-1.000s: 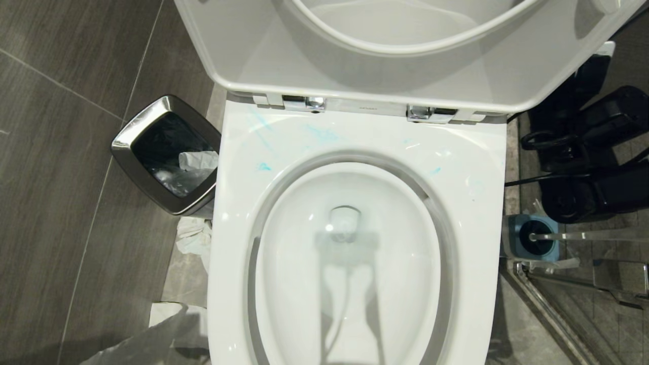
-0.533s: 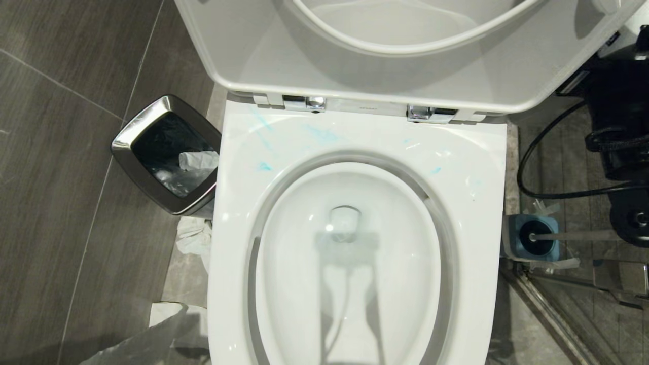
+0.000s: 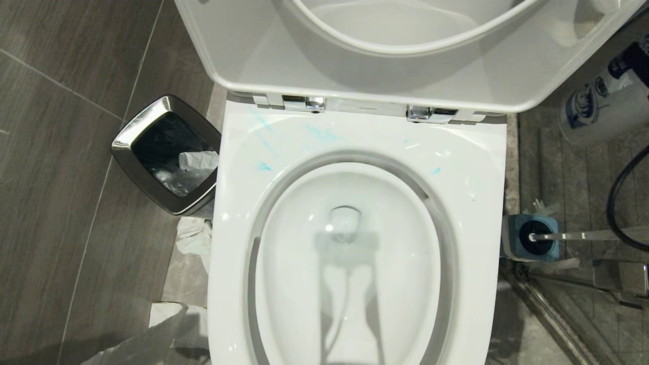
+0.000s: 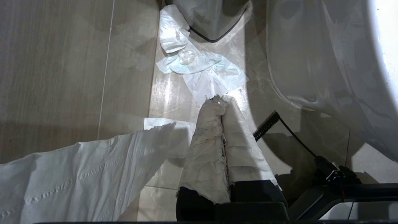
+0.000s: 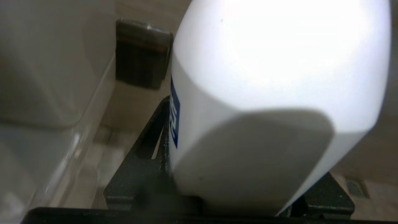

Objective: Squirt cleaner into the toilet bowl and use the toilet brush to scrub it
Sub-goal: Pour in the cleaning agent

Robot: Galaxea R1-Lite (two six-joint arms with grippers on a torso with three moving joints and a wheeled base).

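The toilet bowl (image 3: 487,167) fills the head view, seat and lid raised. Thin turquoise smears of cleaner (image 3: 322,134) mark its back rim. The toilet brush (image 3: 578,236) stands to the bowl's right, its thin handle sticking out of a blue holder (image 3: 511,238). My right gripper (image 5: 248,140) is shut on a white bottle (image 5: 273,71) with a blue label. That bottle (image 3: 601,104) shows blurred at the far upper right, beside the lid. My left gripper (image 4: 221,100), its fingers wrapped in white paper, hangs shut and empty above the floor left of the bowl.
A steel-rimmed bin (image 3: 133,131) with a dark liner stands left of the bowl. Crumpled tissues (image 3: 195,238) and a paper sheet (image 4: 205,67) lie on the floor there. A black cable (image 3: 616,203) and a glass panel frame (image 3: 552,314) are on the right.
My right arm has risen from beside the brush holder and left the right side of the head view. The white bottle it holds now shows at the upper right. Bowl and brush are unmoved.
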